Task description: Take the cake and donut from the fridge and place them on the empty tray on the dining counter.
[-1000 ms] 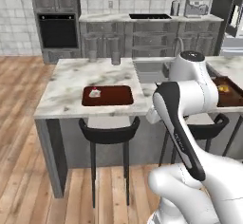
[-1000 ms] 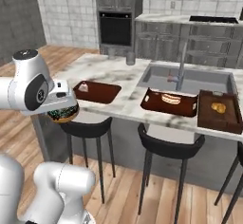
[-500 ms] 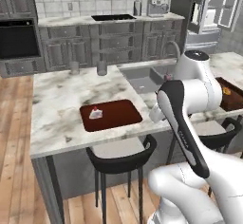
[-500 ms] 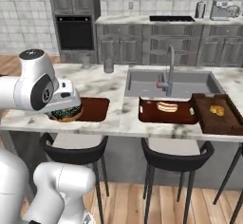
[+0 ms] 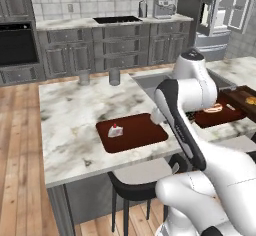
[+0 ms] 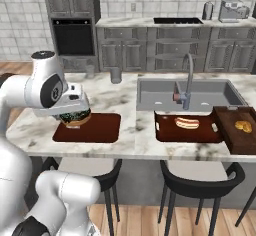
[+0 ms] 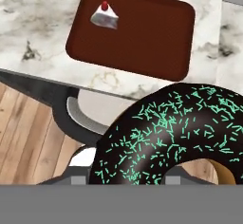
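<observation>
The donut [image 7: 175,142] is held between the jaws of the gripper [image 6: 75,115], in the air off the near-right corner of the tray [image 7: 156,38]. It is judged light, soft and easily dented; a gentle hold across the ring is advised. The cake [image 5: 115,131] rests on the tray's far-left part. The marbled dining counter [image 5: 70,115] appears flat and hard, with ample free tray surface remaining.

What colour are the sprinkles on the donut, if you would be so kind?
Light mint green, scattered over the donut's dark chocolate icing; the hand view shows them best.
</observation>
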Controlling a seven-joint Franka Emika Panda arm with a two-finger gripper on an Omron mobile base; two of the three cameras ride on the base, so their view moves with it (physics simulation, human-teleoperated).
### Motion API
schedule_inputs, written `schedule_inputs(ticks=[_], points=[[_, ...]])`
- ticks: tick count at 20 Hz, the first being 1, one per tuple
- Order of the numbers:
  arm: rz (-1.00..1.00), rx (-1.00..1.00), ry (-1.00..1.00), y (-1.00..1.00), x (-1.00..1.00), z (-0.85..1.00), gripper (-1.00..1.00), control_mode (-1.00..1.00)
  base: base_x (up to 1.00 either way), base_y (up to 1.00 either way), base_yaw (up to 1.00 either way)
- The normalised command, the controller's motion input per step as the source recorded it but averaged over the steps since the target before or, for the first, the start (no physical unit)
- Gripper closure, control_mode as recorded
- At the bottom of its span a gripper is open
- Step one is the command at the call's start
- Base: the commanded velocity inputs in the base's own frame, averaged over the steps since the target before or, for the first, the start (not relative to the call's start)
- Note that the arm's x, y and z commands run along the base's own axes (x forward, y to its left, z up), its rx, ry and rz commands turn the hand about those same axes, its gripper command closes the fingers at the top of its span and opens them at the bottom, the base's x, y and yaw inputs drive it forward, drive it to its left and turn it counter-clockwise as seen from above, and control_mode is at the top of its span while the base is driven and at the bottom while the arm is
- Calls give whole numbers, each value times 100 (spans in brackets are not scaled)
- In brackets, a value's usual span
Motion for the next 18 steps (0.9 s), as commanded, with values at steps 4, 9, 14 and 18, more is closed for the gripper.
schedule_inputs(ticks=[4,9,14,18], points=[[-5,0,26,-7,100,-57,100,-100,0,0,0],[-1,1,15,-5,82,-84,100,-100,0,0,0],[0,0,5,0,69,-72,100,-100,0,0,0],[0,0,0,8,51,-55,100,-100,0,0,0]])
